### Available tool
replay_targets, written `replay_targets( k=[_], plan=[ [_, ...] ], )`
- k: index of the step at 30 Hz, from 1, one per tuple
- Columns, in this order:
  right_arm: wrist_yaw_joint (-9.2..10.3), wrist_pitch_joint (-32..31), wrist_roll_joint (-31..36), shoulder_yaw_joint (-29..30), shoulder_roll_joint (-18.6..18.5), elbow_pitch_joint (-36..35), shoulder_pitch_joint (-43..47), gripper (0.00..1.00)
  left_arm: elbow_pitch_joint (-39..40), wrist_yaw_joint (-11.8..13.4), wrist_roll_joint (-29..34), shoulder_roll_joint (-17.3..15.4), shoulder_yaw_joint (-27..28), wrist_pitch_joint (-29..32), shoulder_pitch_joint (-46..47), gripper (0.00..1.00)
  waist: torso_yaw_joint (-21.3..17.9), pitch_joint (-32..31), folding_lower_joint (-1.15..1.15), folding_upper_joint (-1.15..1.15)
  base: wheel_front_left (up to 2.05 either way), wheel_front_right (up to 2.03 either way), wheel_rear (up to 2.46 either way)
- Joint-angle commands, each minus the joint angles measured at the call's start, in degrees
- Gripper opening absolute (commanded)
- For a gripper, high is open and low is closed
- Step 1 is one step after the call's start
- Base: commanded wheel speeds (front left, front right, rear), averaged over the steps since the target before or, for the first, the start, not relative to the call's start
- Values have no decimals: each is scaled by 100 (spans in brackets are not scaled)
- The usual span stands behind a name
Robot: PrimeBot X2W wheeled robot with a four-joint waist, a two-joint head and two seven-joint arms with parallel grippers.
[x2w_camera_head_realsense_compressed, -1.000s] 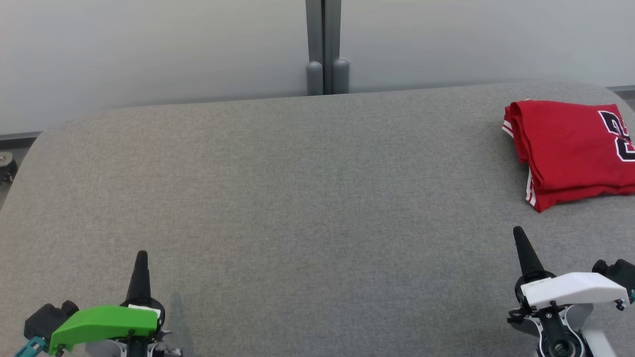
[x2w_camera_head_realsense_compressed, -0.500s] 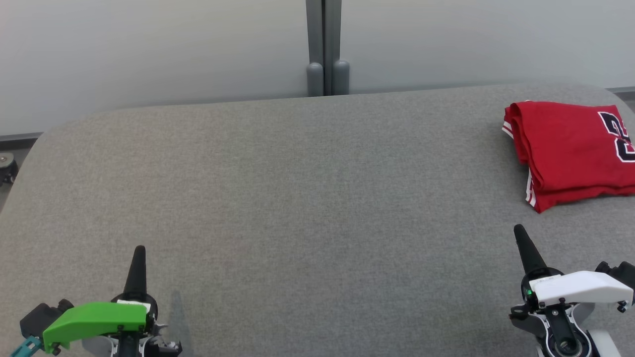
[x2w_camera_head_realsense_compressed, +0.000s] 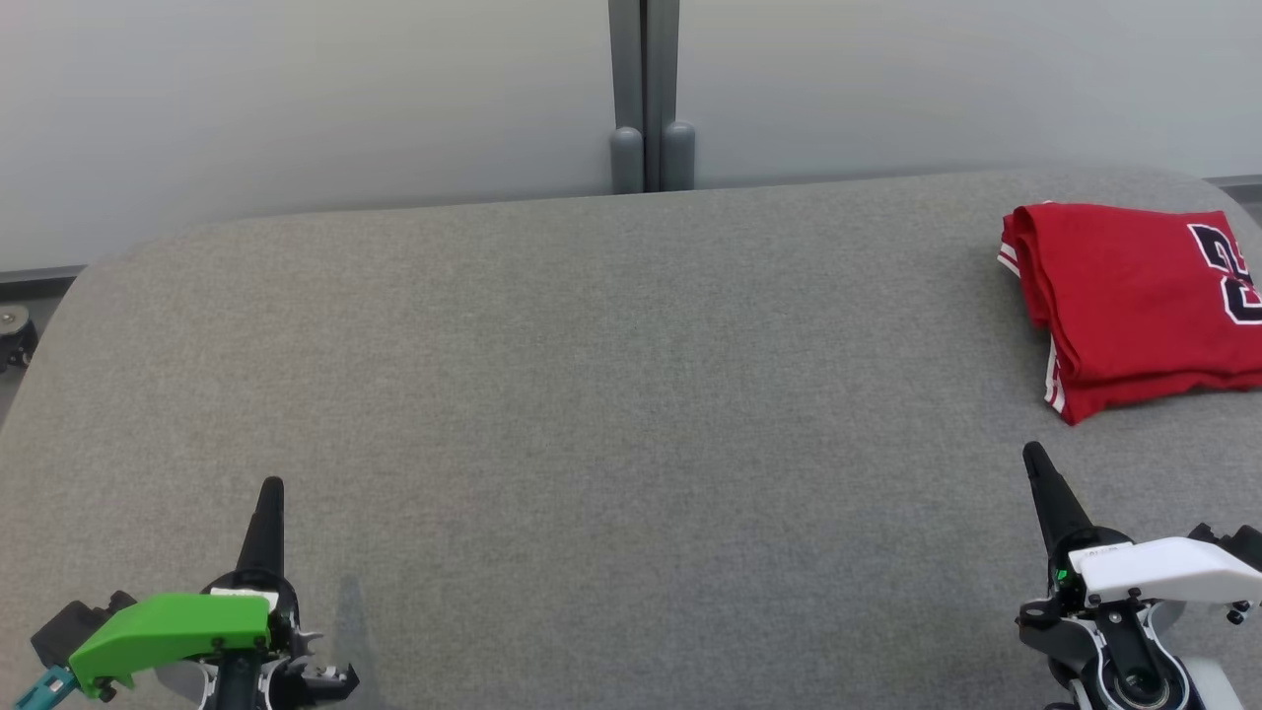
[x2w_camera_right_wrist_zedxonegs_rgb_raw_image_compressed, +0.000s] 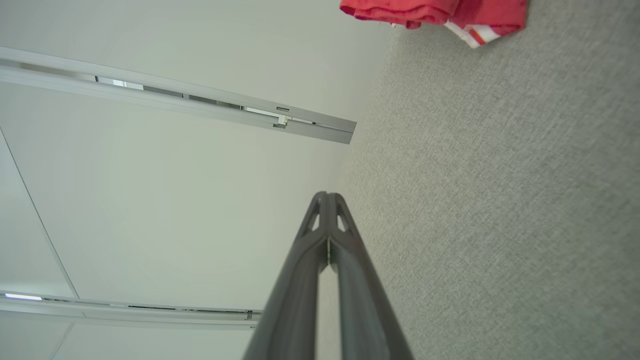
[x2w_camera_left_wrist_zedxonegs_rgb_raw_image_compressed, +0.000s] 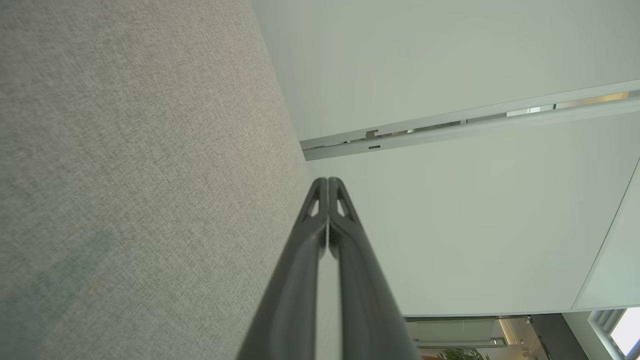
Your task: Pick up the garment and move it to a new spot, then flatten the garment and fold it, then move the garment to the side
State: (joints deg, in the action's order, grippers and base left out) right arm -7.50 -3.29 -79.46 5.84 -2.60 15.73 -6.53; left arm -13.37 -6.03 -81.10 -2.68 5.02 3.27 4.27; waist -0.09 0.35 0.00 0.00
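Note:
The garment (x2w_camera_head_realsense_compressed: 1134,301) is a red jersey with white trim and a dark number, folded into a neat stack at the far right of the grey fabric table (x2w_camera_head_realsense_compressed: 611,394). Its edge shows at the top of the right wrist view as the garment (x2w_camera_right_wrist_zedxonegs_rgb_raw_image_compressed: 435,12). My right gripper (x2w_camera_head_realsense_compressed: 1032,456) is shut and empty, hovering near the front right, a short way in front of the jersey. In its own wrist view the right gripper (x2w_camera_right_wrist_zedxonegs_rgb_raw_image_compressed: 327,195) has fingers pressed together. My left gripper (x2w_camera_head_realsense_compressed: 271,485) is shut and empty at the front left, also seen as the left gripper (x2w_camera_left_wrist_zedxonegs_rgb_raw_image_compressed: 328,180).
A pale wall with a grey vertical post (x2w_camera_head_realsense_compressed: 646,94) stands behind the table. The table's rounded left corner drops to the floor, where a small wheel (x2w_camera_head_realsense_compressed: 12,330) sits. Broad bare fabric lies between the two grippers.
Both grippers have risen slightly and turned a little. The folded jersey has stayed put.

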Motion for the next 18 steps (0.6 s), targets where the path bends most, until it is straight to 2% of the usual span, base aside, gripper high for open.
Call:
replay_targets(
  k=[1, 18],
  plan=[
    [1, -47, -128, 25, -34, -54, -70, 0, 42, 19, -102, -30, 25, 34, 151, 0, 0, -2, 0, 0, 0, 0, 0],
    [1, -233, -863, 67, -40, -101, -71, 0, 76, 19, -757, -33, 125, 228, 216, 0, 5, -24, 0, 0, 0, 0, 0]
  ],
)
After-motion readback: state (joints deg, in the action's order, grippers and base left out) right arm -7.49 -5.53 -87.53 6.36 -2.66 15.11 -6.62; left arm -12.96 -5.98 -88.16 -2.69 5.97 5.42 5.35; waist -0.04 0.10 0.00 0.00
